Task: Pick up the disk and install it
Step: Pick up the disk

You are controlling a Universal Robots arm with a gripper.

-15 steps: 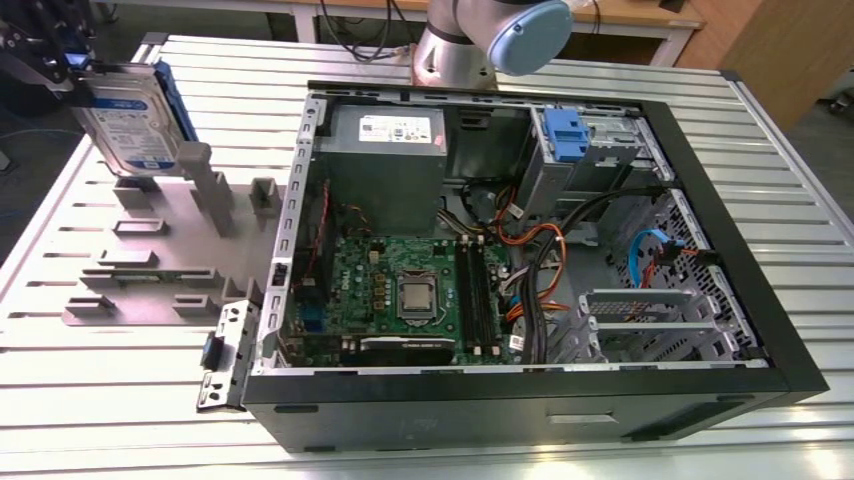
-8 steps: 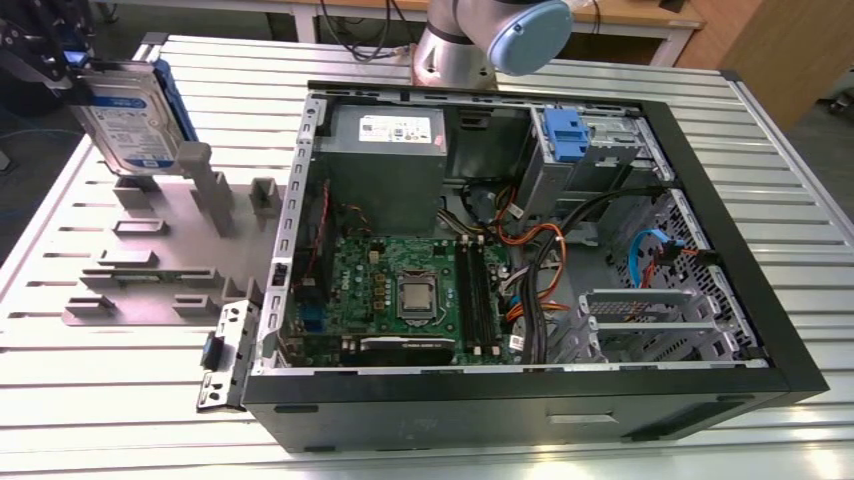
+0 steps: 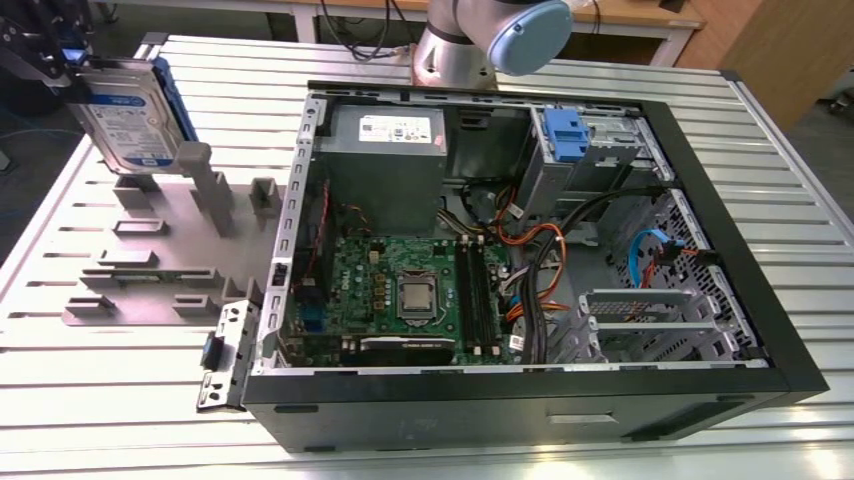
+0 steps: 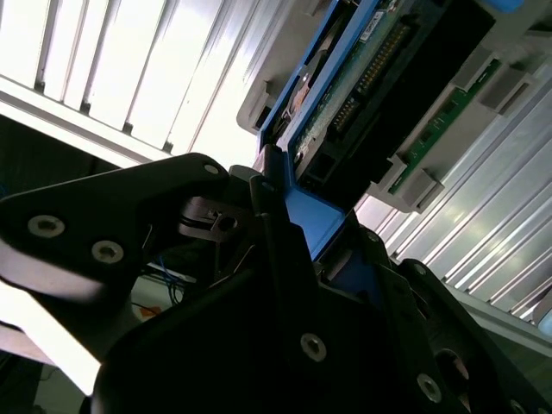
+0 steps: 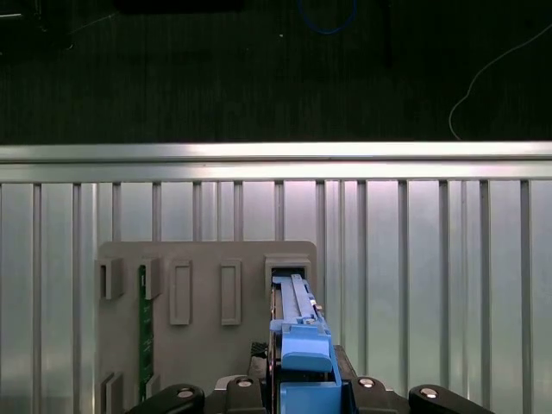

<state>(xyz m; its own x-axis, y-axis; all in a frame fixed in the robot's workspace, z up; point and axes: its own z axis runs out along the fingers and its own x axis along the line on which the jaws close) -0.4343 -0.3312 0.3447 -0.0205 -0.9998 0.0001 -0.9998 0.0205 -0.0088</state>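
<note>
**Disk in the grip, hanging over the fixture plate**

Held on edge in the gripper, which is pressed together across the blue carrier frame of the disk at the end nearest the wrist. Hangs straight down from the tool, label face toward the exterior camera. Far end right at a slot of the grey fixture plate directly beneath — cannot tell whether clear of that slot or just inside it.

Probably stiff, dense and rather heavy for its size. Smooth metal faces likely slippery; bare circuit board and connector pins on the unlabelled side likely fragile. Best taken by the plastic frame along the narrow edges, as here, never across the board side.

Beneath the tool, on the same plate: several more upright slots, one with a thin green circuit strip standing in it. Well away from the tool, off to one side: the open computer case. Inside it a motherboard, a grey power-supply box, bundled cables and a metal drive cage with a small blue latch — install not yet done.
</note>
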